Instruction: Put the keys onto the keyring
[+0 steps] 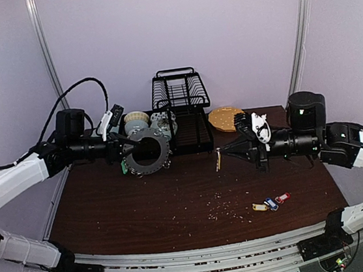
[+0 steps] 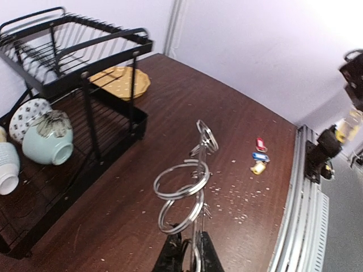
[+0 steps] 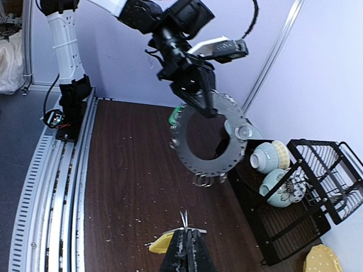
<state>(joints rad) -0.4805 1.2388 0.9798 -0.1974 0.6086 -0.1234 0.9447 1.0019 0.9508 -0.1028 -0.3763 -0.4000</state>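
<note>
Dark brown wooden table point(image 1: 111, 209) carried everything. A black wire dish rack point(image 1: 182, 109) stood at its back edge, directly behind the raised ring. An orange scalloped plate point(image 1: 225, 118) lay flat just right of the rack. The grey ring-shaped keyring disc point(image 1: 147, 152) was held off the table in front of the rack, with its open face turned toward the right arm. Its rim was pinched between the pressed-together jaws of the left gripper point(image 2: 190, 252). On the rack's lower tray sat a pale green ceramic bowl point(image 2: 48, 141), a white spotted dish point(image 2: 27, 116) and a white cup point(image 2: 7, 170). The right gripper point(image 3: 186, 243), apart from the disc, had its jaws clamped on a yellow-tagged metal key point(image 3: 161, 243) above the table. Three loose tagged keys point(image 1: 271, 202), yellow, blue and red, lay together near the right front, and any lettering on their tags was too small to read. A green tag point(image 3: 173, 116) showed at the disc's edge. Small metal split rings point(image 2: 180, 190) lined its rim. Pale crumbs point(image 1: 219, 204) dotted the wood.
</note>
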